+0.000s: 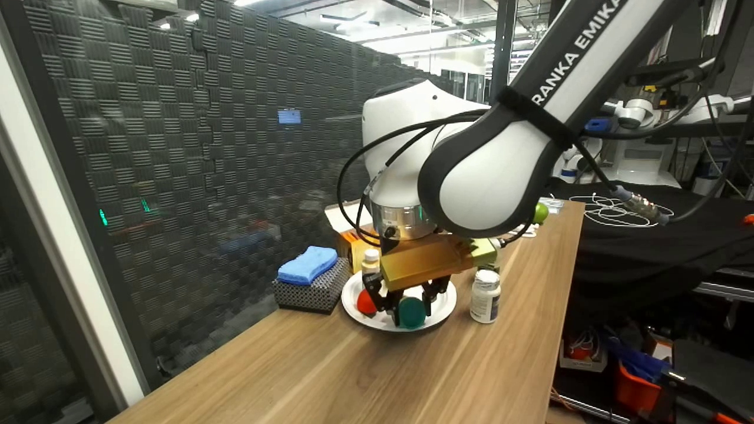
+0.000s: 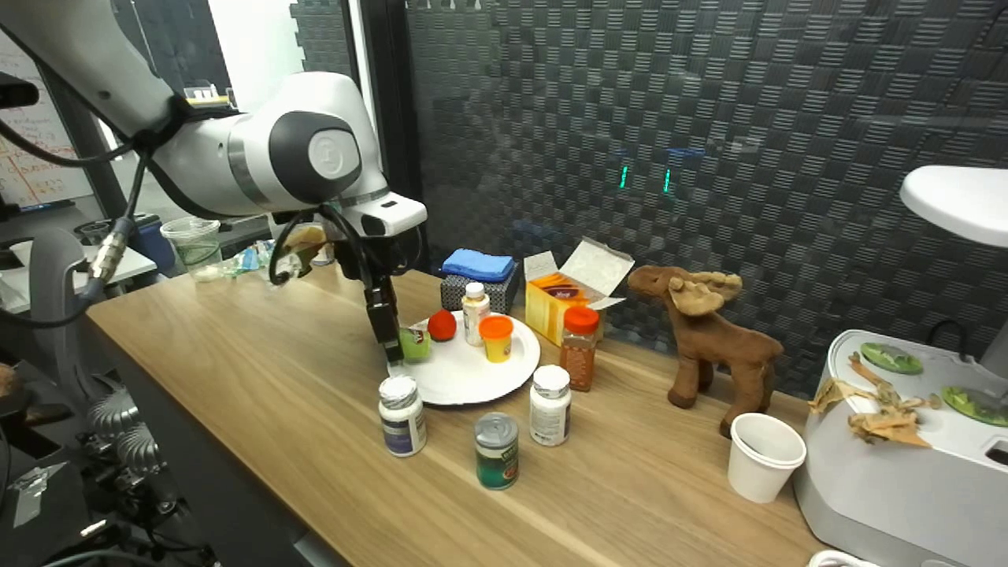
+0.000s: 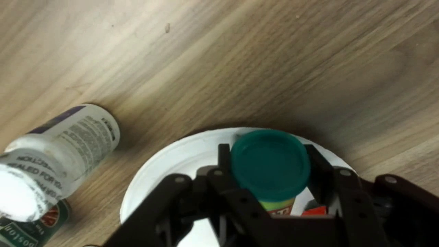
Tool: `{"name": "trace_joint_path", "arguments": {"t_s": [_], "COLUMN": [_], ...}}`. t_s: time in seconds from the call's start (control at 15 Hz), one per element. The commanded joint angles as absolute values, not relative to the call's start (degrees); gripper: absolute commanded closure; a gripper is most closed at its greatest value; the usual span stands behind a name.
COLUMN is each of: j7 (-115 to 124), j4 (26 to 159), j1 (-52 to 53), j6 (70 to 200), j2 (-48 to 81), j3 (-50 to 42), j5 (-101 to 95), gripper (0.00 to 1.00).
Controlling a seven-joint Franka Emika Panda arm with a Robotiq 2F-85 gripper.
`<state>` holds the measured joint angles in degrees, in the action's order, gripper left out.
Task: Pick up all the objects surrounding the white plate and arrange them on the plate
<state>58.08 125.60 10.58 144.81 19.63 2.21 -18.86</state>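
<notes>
My gripper (image 3: 267,152) is shut on a teal-lidded cup (image 1: 412,312), one finger on either side of the lid. The cup leans over the near rim of the white plate (image 2: 457,382); whether its base touches, I cannot tell. On the plate are a white-capped bottle (image 2: 475,315), a yellow cup with an orange lid (image 2: 496,339) and a round red object (image 2: 442,325). Off the plate stand a purple-label white bottle (image 2: 402,416), another white bottle (image 2: 550,405), a green can (image 2: 496,450) and a dark orange-capped bottle (image 2: 579,349). In the wrist view the gripper hides much of the plate.
Behind the plate sit an opened yellow carton (image 2: 543,307) and a blue cloth (image 2: 477,266) on a patterned box (image 1: 312,285), close to the dark wall. A plush moose (image 2: 720,346), white paper cups (image 2: 762,461) and a grey appliance (image 2: 890,488) stand farther along the table.
</notes>
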Motion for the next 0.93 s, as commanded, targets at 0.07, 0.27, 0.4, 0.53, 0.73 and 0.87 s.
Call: {"name": "trace_joint_path", "arguments": {"t_s": [0.07,0.27,0.4,0.53,0.73,0.87], "j7": [56.3,53.4,51.6,50.3,47.8,44.5], "j4": [123.6,121.9,120.1,118.3,115.7,114.9], "j1": [11.0,9.1,8.2,7.7,6.6,5.4], "j6": [141.7,141.2,141.2,141.4,141.1,140.9], "j2": [19.8,20.8,21.9,23.1,24.8,25.0], "j3": [0.8,1.6,1.5,1.4,1.8,2.8], "j5": [-15.5,-9.1,-5.0,-2.0,2.9,7.6], "gripper": [0.72,0.72,0.72,0.72,0.72,0.72]}}
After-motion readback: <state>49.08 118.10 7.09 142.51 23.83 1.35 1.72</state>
